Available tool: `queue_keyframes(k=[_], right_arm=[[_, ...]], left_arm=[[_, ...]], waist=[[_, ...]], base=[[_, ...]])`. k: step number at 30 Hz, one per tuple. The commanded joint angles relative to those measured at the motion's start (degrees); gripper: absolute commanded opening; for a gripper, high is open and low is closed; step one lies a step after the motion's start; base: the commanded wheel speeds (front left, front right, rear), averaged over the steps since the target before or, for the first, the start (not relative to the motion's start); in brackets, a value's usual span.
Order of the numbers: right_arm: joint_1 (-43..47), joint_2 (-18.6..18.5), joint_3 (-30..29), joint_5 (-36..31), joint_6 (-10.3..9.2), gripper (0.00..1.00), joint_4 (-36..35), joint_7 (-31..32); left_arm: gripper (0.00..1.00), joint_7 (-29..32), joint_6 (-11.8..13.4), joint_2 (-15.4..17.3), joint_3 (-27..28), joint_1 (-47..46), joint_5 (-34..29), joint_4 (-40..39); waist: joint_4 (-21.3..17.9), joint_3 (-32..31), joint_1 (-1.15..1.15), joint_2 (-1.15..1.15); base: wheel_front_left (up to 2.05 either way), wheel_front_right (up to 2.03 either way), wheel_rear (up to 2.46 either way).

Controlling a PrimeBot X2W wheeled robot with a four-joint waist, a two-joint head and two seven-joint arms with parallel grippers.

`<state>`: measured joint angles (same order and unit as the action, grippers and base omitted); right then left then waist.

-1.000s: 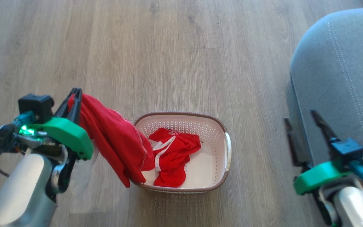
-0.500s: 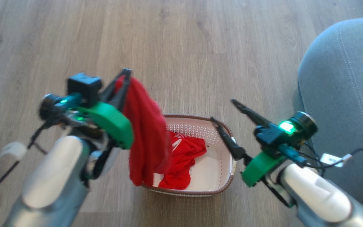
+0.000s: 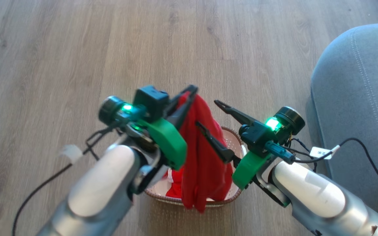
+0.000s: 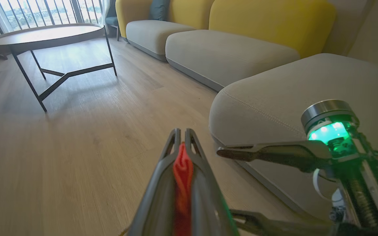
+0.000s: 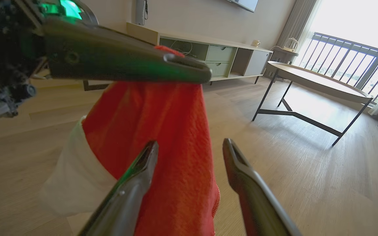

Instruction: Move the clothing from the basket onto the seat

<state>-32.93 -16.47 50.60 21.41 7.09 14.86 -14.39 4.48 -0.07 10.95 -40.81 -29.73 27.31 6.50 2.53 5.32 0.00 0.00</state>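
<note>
My left gripper [image 3: 191,89] is shut on the top of a red garment of the clothing [image 3: 205,164], which hangs down over the basket [image 3: 238,139] and hides most of it. In the left wrist view the red fabric [image 4: 182,170] is pinched between the left gripper [image 4: 182,131] tips. More red and white clothing [image 3: 174,188] lies in the basket. My right gripper [image 3: 207,113] stands open right beside the hanging garment; in its wrist view the right gripper [image 5: 190,142] spreads in front of the cloth [image 5: 162,124]. The grey seat [image 3: 356,98] is at the right.
Wooden floor lies all round. A round black-legged table [image 4: 44,32] stands across the room, also seen as the table [image 5: 317,82]. Sofa cushions with yellow backs [image 4: 267,23] run along the wall. A low cabinet [image 5: 215,55] stands by the far wall. Cables trail from both wrists.
My left gripper has carried the red garment rightwards, from beside the basket to above it. My right gripper has swung left from the seat's edge to the garment, staying open.
</note>
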Motion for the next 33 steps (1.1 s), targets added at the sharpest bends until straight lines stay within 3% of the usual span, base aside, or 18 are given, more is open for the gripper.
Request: queue_keyframes(k=[1, 13, 14, 15, 16, 23, 25, 26, 27, 33], right_arm=[[-1.84, 0.14, 0.22, 0.78, 0.4, 1.0, -1.03, -0.61], [-2.85, -1.25, 2.89, 4.57, 0.4, 0.97, 1.84, -0.61], [-3.03, -1.42, 3.57, 5.3, 0.4, 0.46, 2.06, -0.61], [-3.23, -1.52, 4.08, 6.08, 0.4, 0.06, 2.02, -0.61], [-3.37, -1.68, 4.87, 7.06, 0.4, 0.0, 1.95, -0.61], [-5.1, -3.37, 6.49, 10.46, 0.4, 0.0, 0.72, -0.61], [-5.14, -3.82, 5.76, 10.76, 0.4, 0.0, 0.32, -0.61], [-5.07, -4.08, 5.28, 10.83, 0.4, 0.0, 0.1, -0.61], [-4.98, -4.38, 4.79, 10.84, 0.4, 0.0, -0.11, -0.61], [-3.42, -7.08, 1.32, 10.3, 0.4, 0.0, -1.62, -0.61]], left_arm=[[0.0, -0.47, -0.49, -0.15, 1.42, -4.0, -0.51, -2.5], [0.0, 0.91, -1.92, -1.55, -2.11, -3.0, 0.34, -6.11], [0.0, 0.99, -1.94, -1.63, -2.25, -2.87, 0.48, -6.31], [0.0, 1.06, -1.94, -1.66, -2.4, -2.77, 0.55, -6.48], [0.0, 1.16, -2.01, -1.72, -2.57, -2.65, 0.71, -6.59], [0.0, 0.5, -1.96, -1.78, -2.6, -2.18, 1.41, -6.27], [0.36, -0.22, -2.17, -1.98, -2.2, -1.73, 2.34, -5.56], [0.62, -0.55, -2.34, -1.83, -2.18, -1.66, 2.42, -5.08], [1.0, -1.04, -2.67, -1.82, -2.14, -1.53, 2.74, -4.65], [1.0, -5.82, -3.75, -1.26, -1.42, -1.09, 2.91, -0.65]], waist=[[-0.08, -0.15, 0.0, 0.0], [-0.53, -0.96, 0.0, 0.0], [-0.54, -0.98, 0.0, 0.0], [-0.57, -0.99, 0.0, 0.0], [-0.58, -0.99, 0.0, 0.0], [-1.01, -0.67, 0.0, 0.0], [-1.3, -0.57, 0.0, 0.0], [-1.51, -0.5, 0.0, 0.0], [-1.79, -0.42, 0.0, 0.0], [-4.75, -0.19, 0.0, 0.0]], base=[[0.0, 0.0, 0.0], [0.0, 0.0, 0.0], [0.0, 0.0, 0.0], [0.0, 0.0, 0.0], [0.0, 0.0, 0.0], [0.0, 0.0, 0.0], [0.0, 0.0, 0.0], [0.0, 0.0, 0.0], [0.0, 0.0, 0.0], [0.0, 0.0, 0.0]])
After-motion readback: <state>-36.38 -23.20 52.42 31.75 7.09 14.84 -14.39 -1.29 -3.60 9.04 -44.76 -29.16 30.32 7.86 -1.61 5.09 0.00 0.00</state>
